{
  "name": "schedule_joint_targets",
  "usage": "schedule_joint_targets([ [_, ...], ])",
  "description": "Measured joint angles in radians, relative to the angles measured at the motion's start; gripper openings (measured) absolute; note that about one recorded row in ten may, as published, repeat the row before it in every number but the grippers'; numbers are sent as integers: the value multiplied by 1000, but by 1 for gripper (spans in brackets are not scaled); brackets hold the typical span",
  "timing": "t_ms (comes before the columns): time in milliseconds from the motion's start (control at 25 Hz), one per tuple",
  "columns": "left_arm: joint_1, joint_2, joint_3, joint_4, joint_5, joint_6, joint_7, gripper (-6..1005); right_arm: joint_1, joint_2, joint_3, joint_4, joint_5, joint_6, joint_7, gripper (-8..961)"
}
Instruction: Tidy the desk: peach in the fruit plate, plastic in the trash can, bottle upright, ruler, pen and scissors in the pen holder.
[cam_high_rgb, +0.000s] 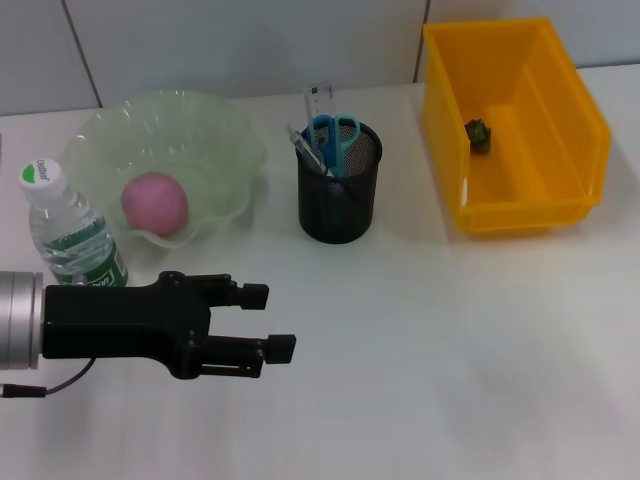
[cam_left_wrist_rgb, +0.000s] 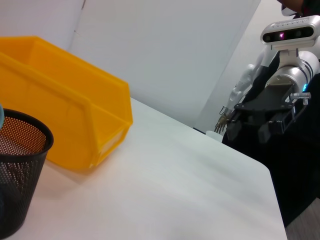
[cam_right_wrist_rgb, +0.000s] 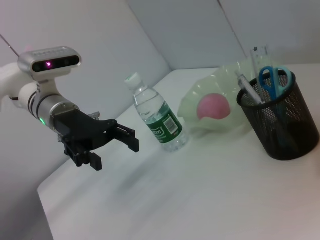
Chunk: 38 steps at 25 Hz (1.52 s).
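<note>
Now: white desk (cam_high_rgb: 450, 340) | grey wall (cam_high_rgb: 250, 40) | left gripper (cam_high_rgb: 275, 320) fingers wide, empty

We see a matt black plastic left gripper (cam_high_rgb: 268, 322) on a brushed metal wrist. Just behind it, the bottle (cam_high_rgb: 70, 232) is clear glossy plastic, and the plate (cam_high_rgb: 215, 140) beyond looks like frosted translucent plastic. The holder (cam_high_rgb: 339, 195) is black wire mesh, the bin (cam_high_rgb: 520, 195) farther off shiny yellow plastic, the table (cam_high_rgb: 450, 360) smooth white.
</note>
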Motion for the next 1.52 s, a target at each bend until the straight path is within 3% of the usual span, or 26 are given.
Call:
schedule_joint_targets([
  [200, 0, -2, 0, 0, 0, 2, 5, 800, 13, 13, -5, 5, 2, 0, -4, 546],
  [560, -1, -2, 0, -2, -4, 13, 11, 800, 39, 60, -10, 12, 0, -5, -10, 546],
  [600, -1, -2, 0, -2, -4, 13, 13, 800, 47, 76, -11, 25, -1, -12, -16, 546],
  [680, -2, -2, 0, -3, -4, 15, 18, 800, 52, 84, -11, 33, -1, -15, -21, 546],
  [720, -3, -1, 0, -8, -5, 17, 23, 800, 63, 104, -20, 48, -2, -18, -31, 546],
  [800, -3, 0, 0, -10, -5, 17, 24, 800, 69, 113, -26, 53, -3, -19, -35, 546],
  [880, -4, 2, -1, -11, -5, 18, 25, 800, 79, 136, -37, 56, -3, -19, -44, 546],
  [920, -6, 4, -3, -13, -5, 19, 30, 800, 88, 159, -46, 57, -3, -18, -50, 546],
  [960, -6, 4, -3, -13, -5, 19, 30, 800, 88, 159, -46, 57, -3, -18, -50, 546],
  [1200, -20, 7, -40, -26, -6, 45, 39, 800, 105, 218, -70, 61, -3, -10, -74, 546],
  [1520, -22, 8, -57, -51, -2, 61, 60, 800, 100, 223, -70, 57, -2, -4, -77, 546],
])
